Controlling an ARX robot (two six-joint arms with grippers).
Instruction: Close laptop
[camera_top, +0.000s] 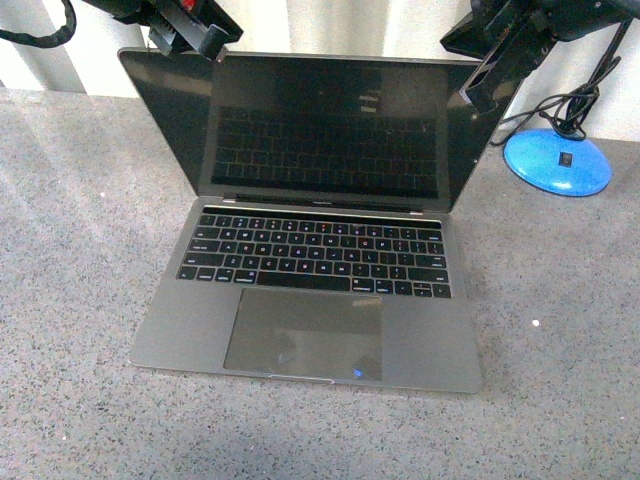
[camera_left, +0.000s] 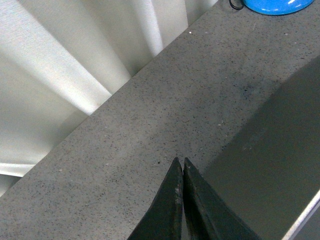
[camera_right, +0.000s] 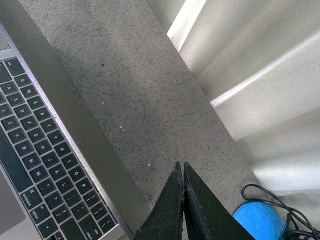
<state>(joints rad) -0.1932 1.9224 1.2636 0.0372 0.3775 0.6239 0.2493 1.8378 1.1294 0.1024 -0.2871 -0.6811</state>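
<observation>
Grey laptop (camera_top: 312, 225) lies open — black keys (camera_top: 318, 255), dark screen (camera_top: 320, 125), large trackpad (camera_top: 305, 332).

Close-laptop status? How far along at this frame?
Done: only staging. The left tool and right tool sit at the top corners of the screen, and both wrist views show their fingers shut. In hand: contact with the screen can't be confirmed. Left: the whole push-down. The laptop is fully open, with the screen upright and the keyboard exposed.

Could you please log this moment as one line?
laptop: open | left gripper: shut, by lid corner | right gripper: shut, by lid corner
</observation>
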